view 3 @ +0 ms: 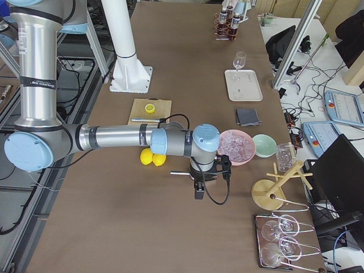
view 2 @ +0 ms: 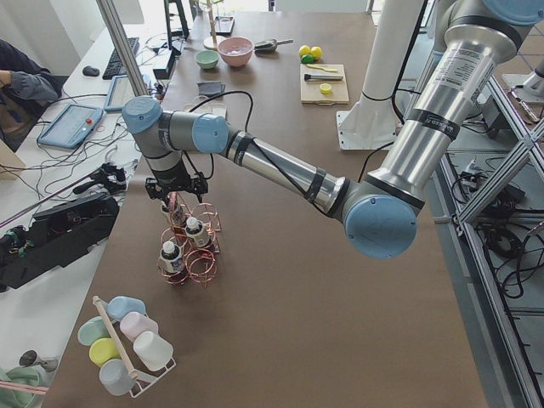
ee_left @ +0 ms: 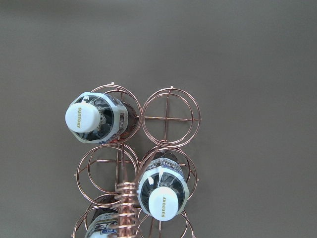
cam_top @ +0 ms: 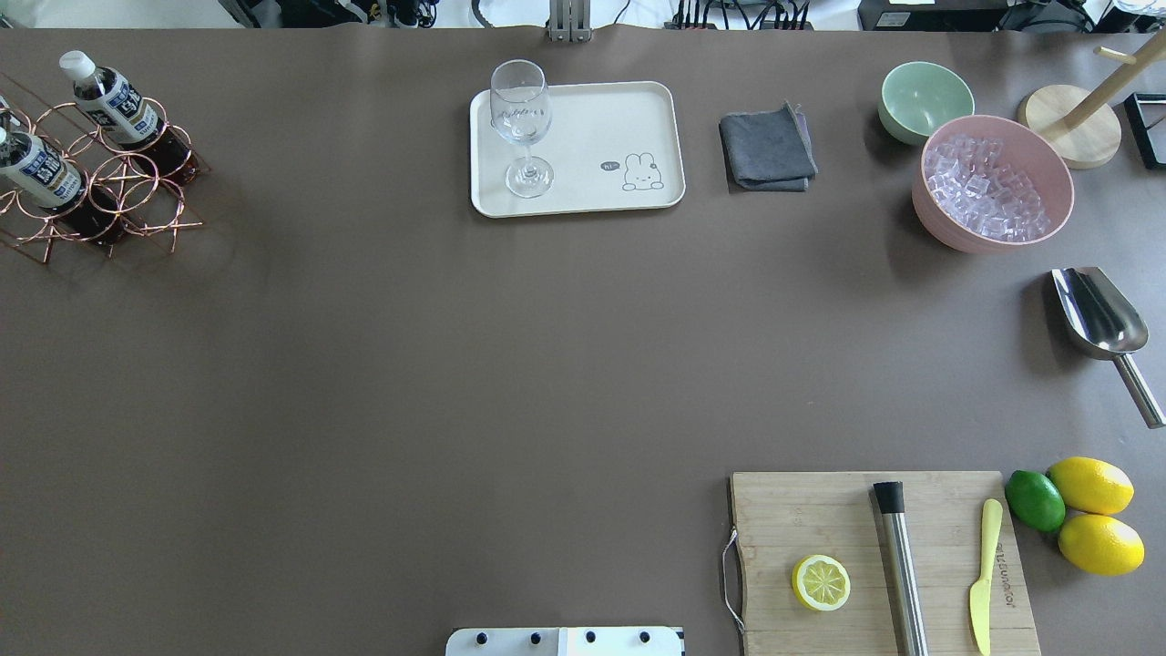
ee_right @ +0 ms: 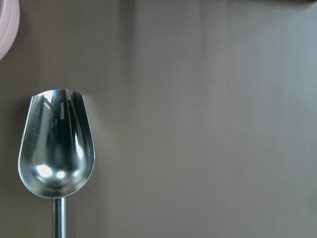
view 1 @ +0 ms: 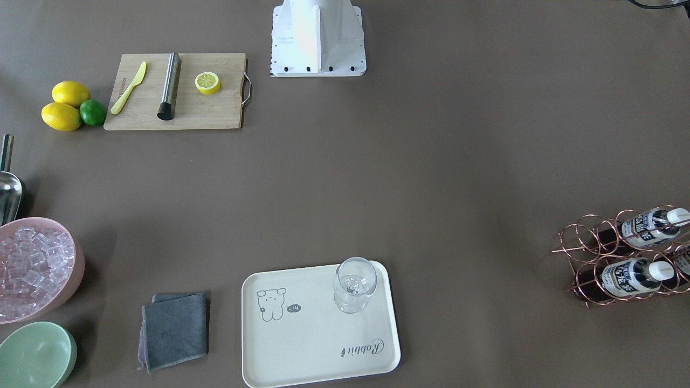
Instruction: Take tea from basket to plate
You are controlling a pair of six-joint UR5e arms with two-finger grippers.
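Approach step, nothing gripped yet: left gripper (view 2: 176, 194) hovers over the basket (ee_left: 171, 118) at the bench's left end, its wrist camera looking straight down on the caps. Fingers: spread wide, just starting to close. Three tea bottles stand in the basket's rings. One tea bottle (ee_left: 97, 119) is in a corner ring, a second bottle (ee_left: 162, 191) is in the middle row just beside the looped handle (ee_left: 126, 198), and the third is cut off at the frame bottom. Plate (cam_top: 583, 118) lies well apart from the basket across the bench, with a wine glass (cam_top: 522, 128) standing at one end and the rest bare. Right gripper (view 3: 199, 187) hangs above the metal scoop (ee_right: 56, 148) near the pink ice bowl (cam_top: 956, 241); fingers likewise wide open, probably idle. Next move, as I judge it: lower slightly and close the fingers on the basket's looped handle.
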